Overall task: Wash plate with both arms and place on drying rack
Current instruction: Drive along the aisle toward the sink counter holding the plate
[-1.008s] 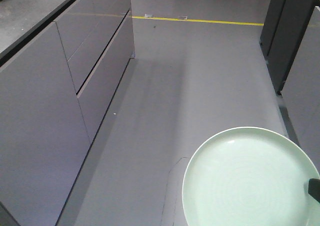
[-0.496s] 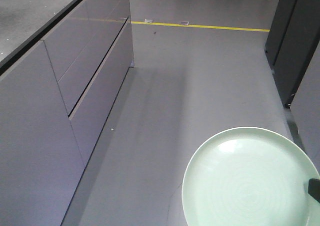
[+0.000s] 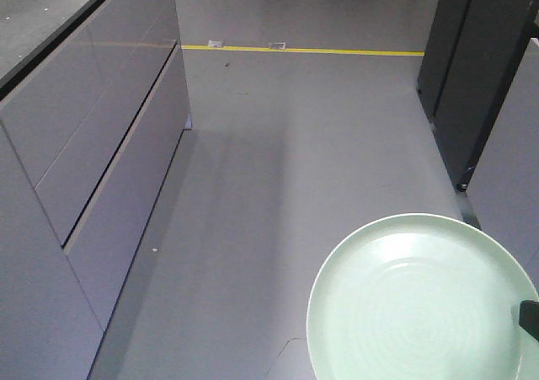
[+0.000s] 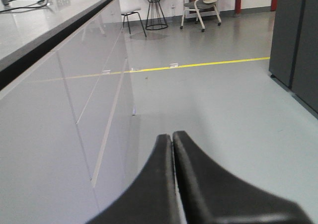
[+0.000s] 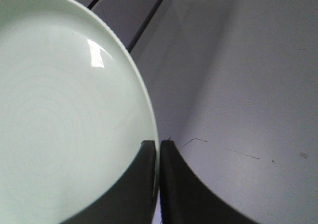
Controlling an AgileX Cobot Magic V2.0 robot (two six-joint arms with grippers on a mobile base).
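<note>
A yellow line [image 3: 337, 51] is crossing the grey floor [image 3: 278, 186]. Grey drawer fronts [image 3: 101, 144] are lining the left side, with dark cabinets [image 3: 472, 60] standing opposite.

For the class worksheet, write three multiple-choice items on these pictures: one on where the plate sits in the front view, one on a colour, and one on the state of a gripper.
1. In the front view, where is the plate?
A. upper left
B. lower right
C. top centre

2. What colour is the floor line?
A. red
B. blue
C. yellow

3. How is the left gripper?
A. shut and empty
B. shut on the plate
C. wide open

Answers:
1 B: the plate fills the lower right corner of that view.
2 C: the stripe is plainly yellow.
3 A: it is closed with nothing in it. It is the right gripper that clamps the plate's rim.
</note>
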